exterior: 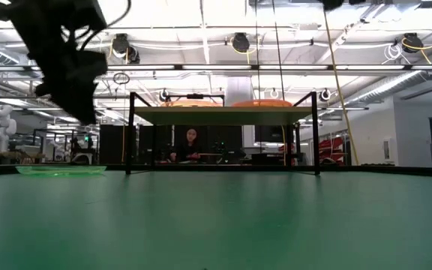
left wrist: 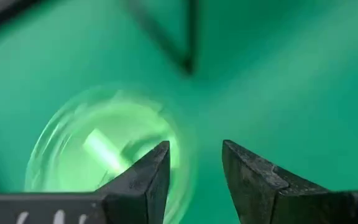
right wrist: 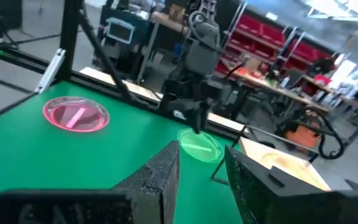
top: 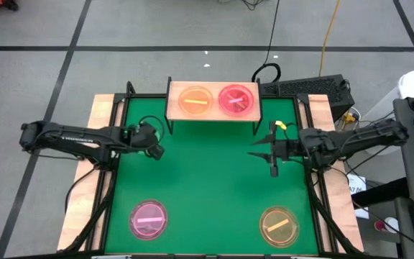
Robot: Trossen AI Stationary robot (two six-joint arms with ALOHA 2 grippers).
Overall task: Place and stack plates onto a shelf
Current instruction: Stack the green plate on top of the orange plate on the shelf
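- Left gripper (left wrist: 194,165) hangs just above the green plate (left wrist: 107,149) near the shelf's (top: 213,115) left leg, jaws apart, holding nothing.
- Right gripper (top: 264,152) hovers mid-tabletop, jaws parted, empty.
- Orange plate (top: 195,100) and pink plate (top: 236,99) sit side by side on the shelf.
- Another pink plate (top: 149,219) and an amber plate (top: 278,224) lie at the tabletop's (top: 207,187) near edge.

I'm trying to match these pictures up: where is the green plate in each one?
High view: green plate, faint, left of centre.
Low view: far left.
Left wrist view: left of centre.
Right wrist view: centre.
Landmark: the left gripper hovering over it.
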